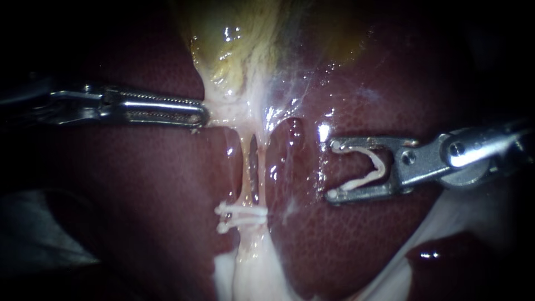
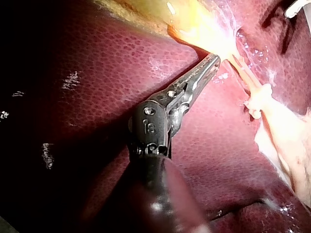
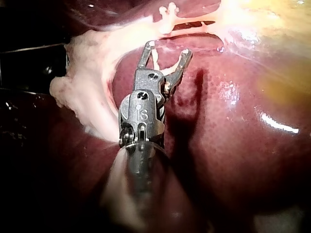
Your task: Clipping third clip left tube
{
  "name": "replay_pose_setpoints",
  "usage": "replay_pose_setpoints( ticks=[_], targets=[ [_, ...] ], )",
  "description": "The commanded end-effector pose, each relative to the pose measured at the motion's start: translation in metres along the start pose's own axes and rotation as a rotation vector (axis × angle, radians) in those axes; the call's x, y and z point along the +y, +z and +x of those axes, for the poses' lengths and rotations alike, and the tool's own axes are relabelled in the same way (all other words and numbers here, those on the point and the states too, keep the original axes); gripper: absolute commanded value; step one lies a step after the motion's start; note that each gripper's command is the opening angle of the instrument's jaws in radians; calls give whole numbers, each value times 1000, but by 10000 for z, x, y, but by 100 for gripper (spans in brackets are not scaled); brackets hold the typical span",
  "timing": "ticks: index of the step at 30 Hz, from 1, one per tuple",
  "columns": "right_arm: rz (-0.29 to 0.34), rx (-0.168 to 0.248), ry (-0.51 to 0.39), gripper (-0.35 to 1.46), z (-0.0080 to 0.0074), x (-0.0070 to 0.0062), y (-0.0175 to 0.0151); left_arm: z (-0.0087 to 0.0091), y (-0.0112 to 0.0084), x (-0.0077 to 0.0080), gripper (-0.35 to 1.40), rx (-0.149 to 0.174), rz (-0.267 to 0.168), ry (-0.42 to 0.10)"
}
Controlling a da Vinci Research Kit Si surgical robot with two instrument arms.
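Jaws of L instrument (image 1: 199,116) clamp glistening pale tissue (image 1: 234,108); R instrument (image 1: 334,170) jaws, spread, hold white V-shaped clip (image 1: 380,169).

Left instrument (image 2: 212,61) on the gallbladder (image 2: 194,22)

My left instrument (image 1: 202,116) comes in flat from the left, jaws pinched onto pale tissue (image 1: 223,111). My right instrument (image 1: 333,170) pokes in from the right, jaws spread wide, both touching an open clip (image 1: 377,161).
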Motion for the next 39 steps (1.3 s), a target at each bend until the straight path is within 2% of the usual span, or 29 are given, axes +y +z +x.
replay_pose_setpoints(
  ticks=[1,8,13,18,24,33,39],
  targets=[
    [0,0,0,50,0,0,0,1,-2,1,-35,0,-1,-1],
    [8,3,1,50,0,0,0,28,-32,19,-35,-4,-8,-23],
    [26,7,2,50,2,1,4,38,-50,29,-35,9,-5,-13],
    [36,44,33,50,6,2,20,38,-50,29,-35,9,-5,-13],
    [65,90,120,50,9,5,53,38,-51,30,-35,10,-4,-13],
    [118,189,230,50,2,15,107,39,-51,33,-35,13,-5,-8],
    [165,221,272,50,-1,21,133,39,-51,33,-35,13,-5,-8]
  ],
)
